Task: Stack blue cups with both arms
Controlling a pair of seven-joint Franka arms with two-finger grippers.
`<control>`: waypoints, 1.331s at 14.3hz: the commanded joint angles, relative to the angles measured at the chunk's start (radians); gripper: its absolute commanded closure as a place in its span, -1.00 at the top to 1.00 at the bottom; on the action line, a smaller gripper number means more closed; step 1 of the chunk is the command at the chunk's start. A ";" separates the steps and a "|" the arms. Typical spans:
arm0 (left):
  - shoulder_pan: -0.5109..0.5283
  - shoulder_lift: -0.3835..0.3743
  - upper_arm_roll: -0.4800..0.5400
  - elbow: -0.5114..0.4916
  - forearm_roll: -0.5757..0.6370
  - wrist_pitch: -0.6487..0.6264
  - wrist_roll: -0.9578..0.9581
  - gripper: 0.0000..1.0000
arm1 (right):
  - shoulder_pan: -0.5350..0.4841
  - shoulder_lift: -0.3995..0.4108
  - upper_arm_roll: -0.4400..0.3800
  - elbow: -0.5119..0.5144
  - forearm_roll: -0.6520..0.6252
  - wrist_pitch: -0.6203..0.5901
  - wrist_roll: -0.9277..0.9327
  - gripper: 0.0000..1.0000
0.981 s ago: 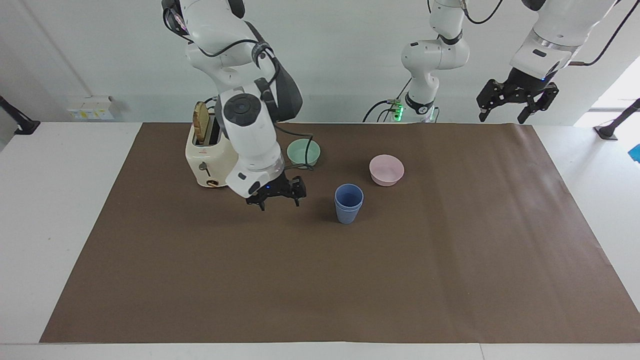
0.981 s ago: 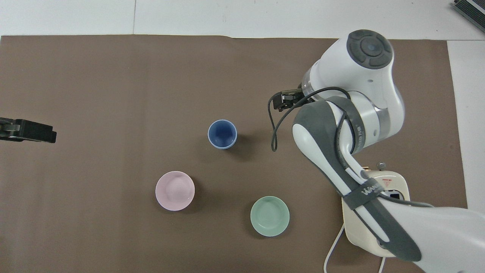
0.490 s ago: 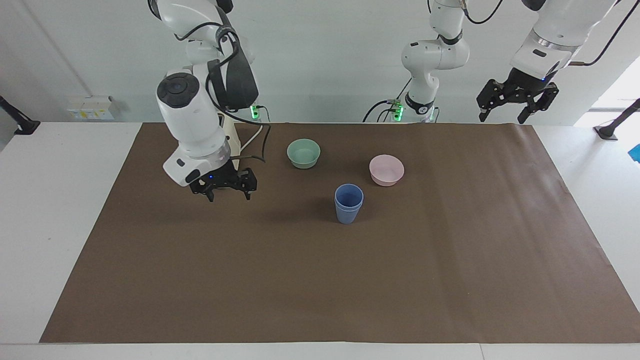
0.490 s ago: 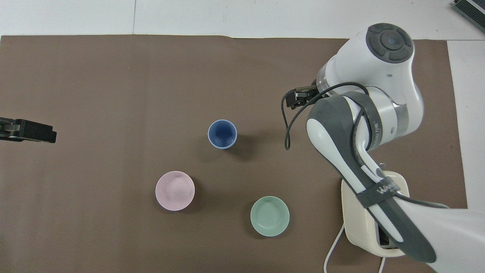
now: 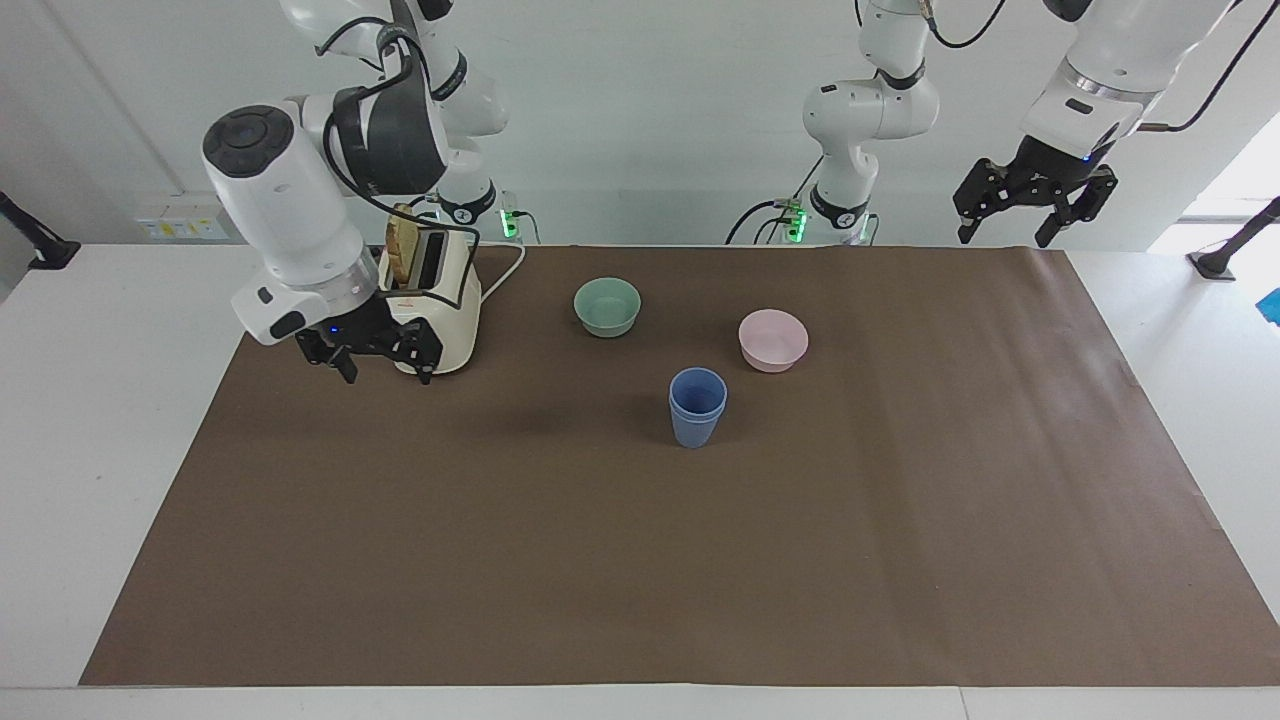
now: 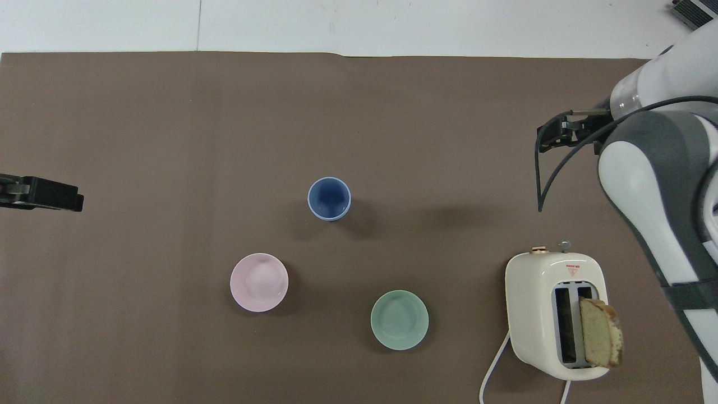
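Blue plastic cups (image 5: 697, 407), two small ones, sit one inside the other and stand upright on the brown paper mat (image 5: 640, 560) near the middle of the table. Nothing is touching them.

A round pink bowl (image 5: 773, 339) is near the cups, a bit nearer to the robots and toward the left arm's end. A round pale green bowl (image 5: 607, 306) is nearer to the robots too, toward the right arm's end. A cream toaster (image 5: 440, 310) stands at the right arm's end of the mat with a slice of toast (image 5: 402, 252) poking out of one slot.

The right gripper (image 5: 383, 366) hangs up in the air over the mat's edge, just beside the toaster. Its fingers are spread wide apart and it has nothing in them.

The left gripper (image 5: 1033, 222) waits up high over the mat's edge at the left arm's end, well apart from the cups. Its fingers are spread wide too, and it has nothing.
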 commanded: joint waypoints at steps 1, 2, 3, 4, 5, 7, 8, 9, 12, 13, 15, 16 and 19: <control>0.012 -0.009 -0.007 0.007 0.005 -0.019 -0.005 1.00 | -0.006 -0.030 -0.009 -0.009 -0.055 -0.011 -0.019 1.00; 0.012 -0.009 -0.007 0.007 0.005 -0.019 -0.005 1.00 | -0.006 -0.045 -0.009 -0.009 -0.069 -0.027 -0.021 1.00; 0.012 -0.009 -0.007 0.007 0.005 -0.017 -0.005 1.00 | -0.006 -0.053 -0.007 -0.009 -0.070 -0.045 -0.021 1.00; 0.014 -0.009 -0.007 0.007 0.006 -0.019 -0.005 1.00 | -0.006 -0.064 -0.007 -0.009 -0.069 -0.050 -0.021 1.00; 0.013 -0.009 -0.007 0.007 0.005 -0.019 -0.005 1.00 | -0.006 -0.066 -0.006 -0.009 -0.067 -0.050 -0.021 1.00; 0.014 -0.009 -0.007 0.007 0.005 -0.019 -0.005 1.00 | -0.006 -0.066 -0.006 -0.009 -0.057 -0.048 -0.019 1.00; 0.013 -0.009 -0.007 0.007 0.005 -0.019 -0.005 1.00 | -0.007 -0.066 -0.007 -0.009 -0.049 -0.044 -0.018 1.00; 0.012 -0.009 -0.007 0.007 0.005 -0.019 -0.005 1.00 | -0.008 -0.066 -0.007 -0.009 -0.049 -0.041 -0.018 1.00; 0.012 -0.009 -0.007 0.007 0.006 -0.019 -0.005 1.00 | -0.014 -0.066 -0.007 -0.009 -0.044 -0.041 -0.021 1.00; 0.012 -0.009 -0.007 0.007 0.005 -0.019 -0.005 1.00 | -0.018 -0.066 -0.006 -0.009 -0.044 -0.041 -0.022 1.00; 0.012 -0.009 -0.007 0.007 0.005 -0.019 -0.005 1.00 | -0.018 -0.067 -0.007 -0.009 -0.029 -0.042 -0.021 1.00; 0.012 -0.009 -0.007 0.007 0.005 -0.017 -0.005 1.00 | -0.020 -0.067 -0.007 -0.009 -0.027 -0.042 -0.022 1.00; 0.013 -0.009 -0.007 0.007 0.005 -0.019 -0.005 1.00 | -0.021 -0.067 -0.007 -0.009 -0.017 -0.041 -0.022 1.00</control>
